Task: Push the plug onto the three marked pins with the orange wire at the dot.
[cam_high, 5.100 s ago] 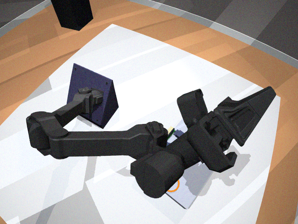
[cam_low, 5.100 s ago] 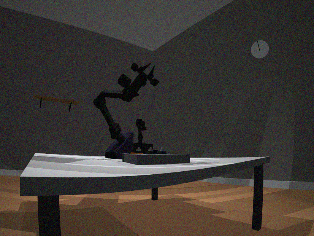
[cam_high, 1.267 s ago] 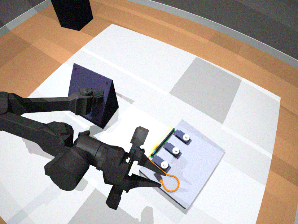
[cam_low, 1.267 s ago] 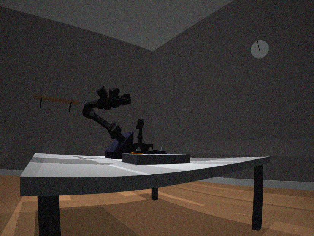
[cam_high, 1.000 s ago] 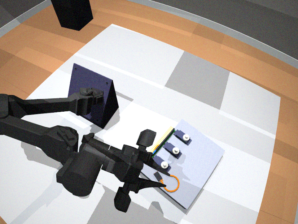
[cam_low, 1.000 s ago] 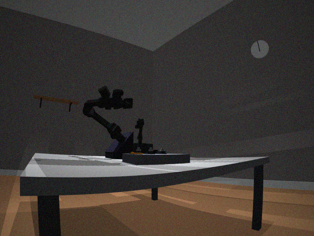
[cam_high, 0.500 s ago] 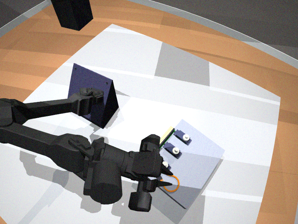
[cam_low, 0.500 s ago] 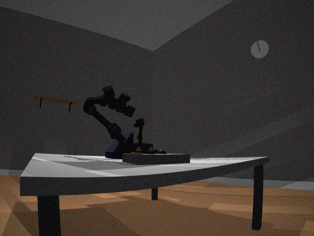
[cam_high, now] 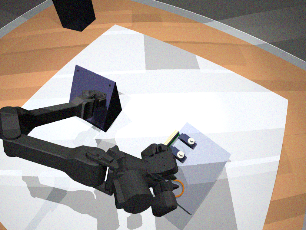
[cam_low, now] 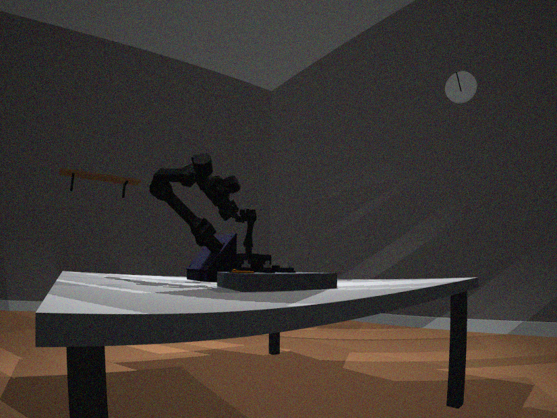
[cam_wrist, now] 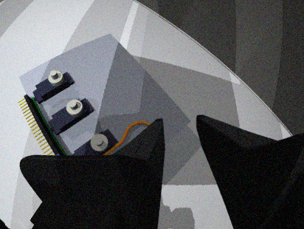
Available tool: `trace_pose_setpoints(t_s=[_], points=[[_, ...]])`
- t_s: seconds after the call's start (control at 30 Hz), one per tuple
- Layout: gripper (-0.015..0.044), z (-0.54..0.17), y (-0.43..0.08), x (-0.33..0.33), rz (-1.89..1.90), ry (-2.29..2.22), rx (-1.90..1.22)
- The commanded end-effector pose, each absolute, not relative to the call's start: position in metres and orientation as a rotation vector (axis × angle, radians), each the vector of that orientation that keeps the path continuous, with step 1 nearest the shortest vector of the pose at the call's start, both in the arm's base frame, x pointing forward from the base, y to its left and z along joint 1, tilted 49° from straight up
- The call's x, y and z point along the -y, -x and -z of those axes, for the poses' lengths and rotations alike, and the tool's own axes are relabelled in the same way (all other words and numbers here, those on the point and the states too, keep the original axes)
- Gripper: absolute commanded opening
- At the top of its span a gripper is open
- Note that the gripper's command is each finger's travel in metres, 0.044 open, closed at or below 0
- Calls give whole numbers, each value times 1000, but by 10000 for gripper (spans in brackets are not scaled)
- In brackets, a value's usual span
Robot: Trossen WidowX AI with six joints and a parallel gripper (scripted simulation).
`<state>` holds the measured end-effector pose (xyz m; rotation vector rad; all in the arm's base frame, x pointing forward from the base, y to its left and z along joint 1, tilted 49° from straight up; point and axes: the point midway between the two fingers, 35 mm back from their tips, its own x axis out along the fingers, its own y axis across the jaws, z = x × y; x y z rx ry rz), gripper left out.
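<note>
The pale holder [cam_high: 210,154] [cam_low: 278,282] [cam_wrist: 99,70] lies on the table. Three dark servos with round light hubs show in the wrist view, the nearest [cam_wrist: 99,142] partly behind the left finger. The yellow pin row [cam_high: 170,137] [cam_wrist: 35,127] sticks out along one edge; a speck of blue [cam_wrist: 57,154] shows at its lower end, and the rest of the band is hidden. The orange lead [cam_high: 183,188] [cam_wrist: 129,129] curves over the holder and passes behind the left finger. The plug is hidden. My gripper [cam_high: 177,182] [cam_wrist: 179,122] is partly open and empty, above the holder.
A dark blue wedge-shaped base [cam_high: 93,78] stands behind the arm. A black block [cam_high: 74,15] is at the top left of the top view. In the exterior view a thin black upright [cam_low: 248,234] stands behind the holder.
</note>
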<state>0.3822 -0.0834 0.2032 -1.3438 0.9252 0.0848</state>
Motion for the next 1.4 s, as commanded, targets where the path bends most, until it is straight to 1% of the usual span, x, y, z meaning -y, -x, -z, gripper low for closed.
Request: trace_pose_setpoints(t_s=[0.0,0.7,1.37], points=[[115,-197,-383,90,-129,1424,-992],[115,-159,-380,119,-560,1851,-1348],[115,-130,-373,144,-1204,2145,-1584]])
